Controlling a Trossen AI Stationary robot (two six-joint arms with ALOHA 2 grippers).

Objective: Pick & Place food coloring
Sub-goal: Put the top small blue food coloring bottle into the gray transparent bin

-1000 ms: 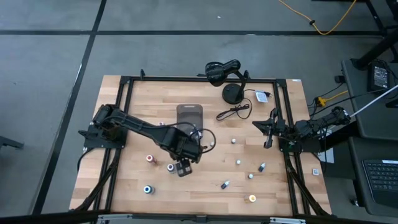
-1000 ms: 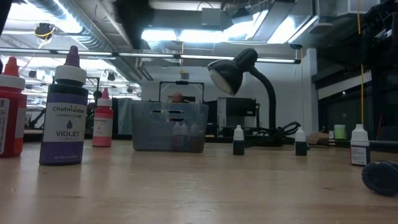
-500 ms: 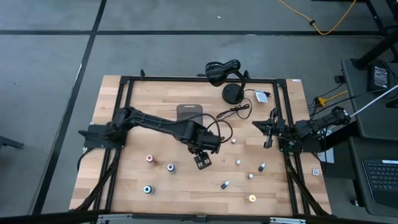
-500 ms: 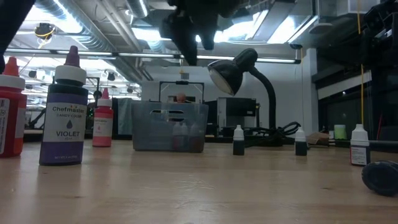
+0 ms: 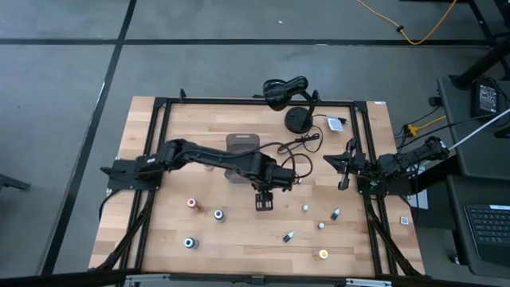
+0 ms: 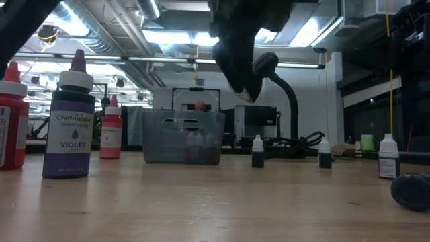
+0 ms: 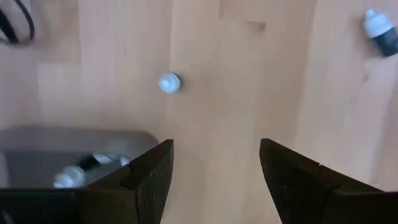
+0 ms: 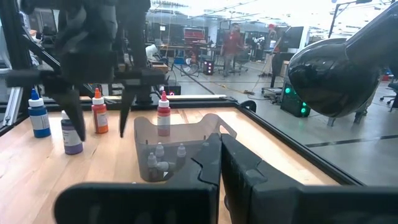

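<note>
Wooden table (image 5: pixel 183 135) w/ black frame; left arm reaches across it to mid-table, right arm parked at the right edge. Gray tray (image 5: pixel 242 145) sits centre-far, some small bottles already inside per right wrist view. Black lamp stand (image 5: pixel 299 119) w/ cable at far side, right of tray. Left gripper (image 5: pixel 264 201) hovers just near-side of tray, jaws apart, nothing between them in left wrist view. Right gripper (image 5: pixel 345 179) closed, empty, idle. Food coloring bottles are scattered: white-capped one (image 5: pixel 300 180) just right of left gripper, more toward near right (image 5: pixel 305 208) (image 5: pixel 335 214) (image 5: pixel 288 237), orange cap (image 5: pixel 323 254) at near-right edge, red (image 5: pixel 192 203) and blue (image 5: pixel 218 214) caps near left. Step looks like approach to next pick, prob. the closest white-capped bottle (image 7: pixel 168 83), standing upright. To do it well: centre jaws over cap, come straight down, close low on the body not the cap so it doesn't tip or squirt out; keep clear of tray wall and lamp cable.
</note>
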